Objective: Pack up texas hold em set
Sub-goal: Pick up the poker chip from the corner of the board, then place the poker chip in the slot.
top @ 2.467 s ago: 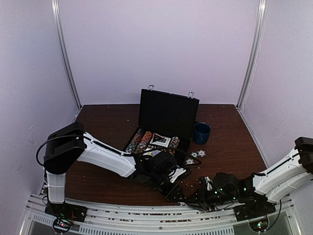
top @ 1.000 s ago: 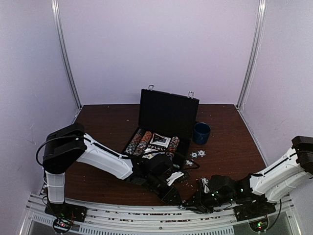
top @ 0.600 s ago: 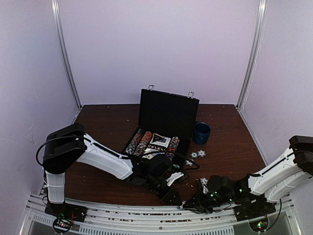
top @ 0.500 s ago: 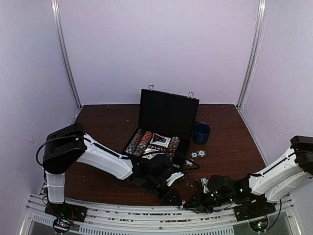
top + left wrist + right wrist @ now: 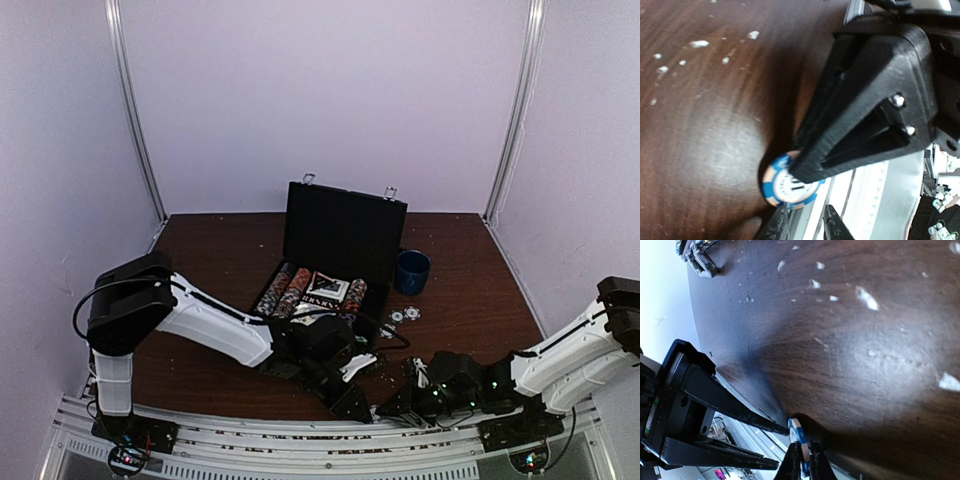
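Observation:
The black briefcase stands open mid-table, its tray holding rows of striped poker chips and a card deck. A few loose chips lie to its right. At the table's near edge my right gripper is shut on a blue and white chip, gripped edge-on. In the left wrist view the same chip shows face-on under the other arm's black finger. My left gripper is open a narrow gap, empty, one tip touching the chip's rim. Both grippers meet tip to tip.
A dark blue cup stands right of the case. White crumbs speckle the brown table. The metal rail runs just below the near table edge, under both grippers.
The right jaws have closed onto the blue chip at the table edge, and the right arm has shifted slightly. The left arm has barely moved.

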`<state>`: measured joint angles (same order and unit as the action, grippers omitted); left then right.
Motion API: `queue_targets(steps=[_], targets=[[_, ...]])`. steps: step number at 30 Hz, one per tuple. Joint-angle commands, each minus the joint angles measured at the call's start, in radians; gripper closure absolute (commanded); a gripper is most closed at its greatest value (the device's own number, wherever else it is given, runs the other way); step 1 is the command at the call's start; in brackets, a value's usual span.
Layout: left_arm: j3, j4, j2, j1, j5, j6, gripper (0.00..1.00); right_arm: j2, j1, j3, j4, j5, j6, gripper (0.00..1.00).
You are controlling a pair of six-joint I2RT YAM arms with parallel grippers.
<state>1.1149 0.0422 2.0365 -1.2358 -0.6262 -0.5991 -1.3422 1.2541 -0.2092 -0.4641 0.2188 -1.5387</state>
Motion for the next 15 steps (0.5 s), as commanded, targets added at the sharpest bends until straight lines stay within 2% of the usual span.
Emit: queue_targets(steps=[1, 4, 10, 15], targets=[[0.026, -0.040, 0.024, -0.025, -0.004, 0.029, 0.74, -0.029, -0.018, -0.023, -0.023, -0.019, 0.043, 1.00], [0.029, -0.063, 0.000, -0.019, 0.036, 0.040, 0.73, 0.003, -0.025, -0.060, 0.049, -0.029, 0.089, 1.00], [-0.069, -0.070, -0.166, 0.041, 0.173, 0.019, 0.57, 0.164, -0.029, -0.140, 0.317, -0.104, 0.184, 1.00], [-0.168, -0.088, -0.342, 0.137, 0.269, -0.013, 0.49, 0.236, -0.079, -0.281, 0.597, -0.169, 0.364, 1.00]])
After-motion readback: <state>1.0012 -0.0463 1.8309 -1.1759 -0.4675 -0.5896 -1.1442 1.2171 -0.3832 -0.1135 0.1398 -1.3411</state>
